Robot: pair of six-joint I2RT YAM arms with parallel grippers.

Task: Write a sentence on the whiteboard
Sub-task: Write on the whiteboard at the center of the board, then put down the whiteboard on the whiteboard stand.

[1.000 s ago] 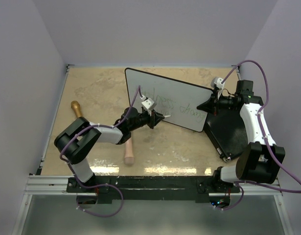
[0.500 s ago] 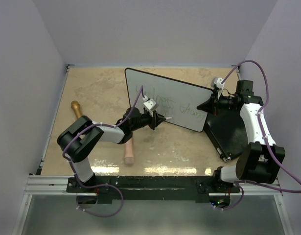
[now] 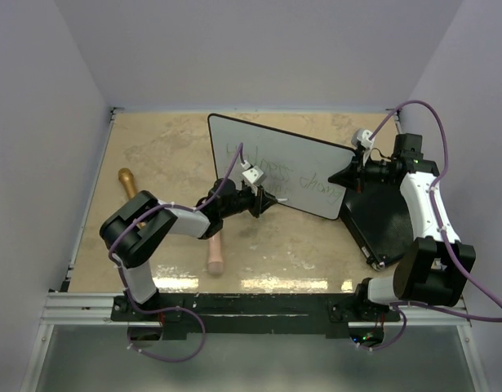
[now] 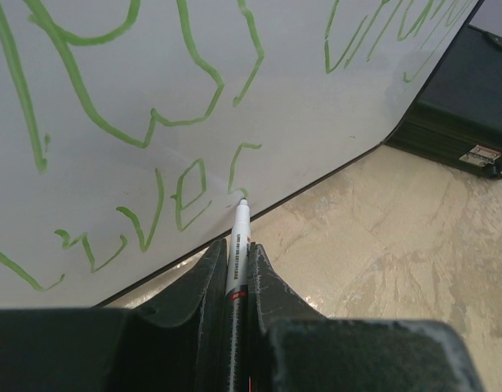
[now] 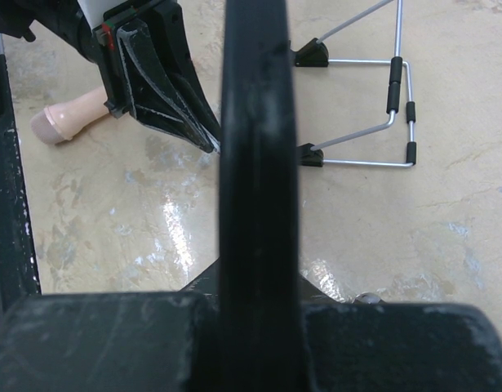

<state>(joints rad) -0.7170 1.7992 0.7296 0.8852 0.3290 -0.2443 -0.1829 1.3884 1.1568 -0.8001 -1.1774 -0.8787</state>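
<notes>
left gripper [image 4: 237, 273] clamped on marker [image 4: 237, 237], tip at whiteboard [image 4: 112, 155] (close to bottom rim); right gripper [image 3: 354, 173] pinches its edge. Light, even pressure to finish the sentence [image 4: 179, 200].

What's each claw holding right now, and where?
Left claw grips the marker by its barrel; right claw clamps the whiteboard by its black rim.

The whiteboard [image 3: 234, 135] stands mid-table, a marker [image 4: 237, 237] tip at its near edge, a flat case [image 3: 385, 220] just right, a wooden stick [image 3: 214, 255] lying left-front.
</notes>
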